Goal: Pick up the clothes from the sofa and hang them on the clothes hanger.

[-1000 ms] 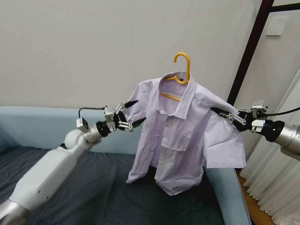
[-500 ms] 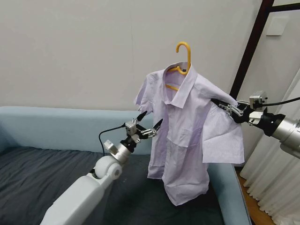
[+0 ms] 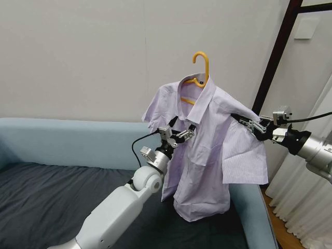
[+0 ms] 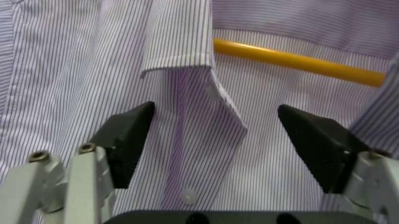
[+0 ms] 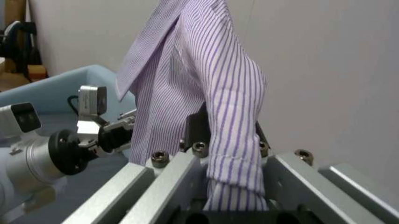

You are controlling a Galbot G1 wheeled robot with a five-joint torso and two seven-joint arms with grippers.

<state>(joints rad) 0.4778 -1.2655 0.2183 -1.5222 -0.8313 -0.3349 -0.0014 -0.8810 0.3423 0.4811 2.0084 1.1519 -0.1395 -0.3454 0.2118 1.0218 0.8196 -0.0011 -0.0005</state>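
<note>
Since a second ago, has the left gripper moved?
Yes. Against the sofa back, the left gripper has swung right, from beside the sleeve to the shirt front below its collar.

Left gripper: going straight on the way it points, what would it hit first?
Most likely the shirt, at its buttoned front; the open left gripper faces it squarely, though depth is unclear.

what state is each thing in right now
shirt, draped on the hanger, hanging in the air over the sofa
hanger, inside the shirt's collar, hook up and hooked on nothing
left gripper, open, at the shirt's front below the collar
right gripper, shut on the shirt's shoulder
</note>
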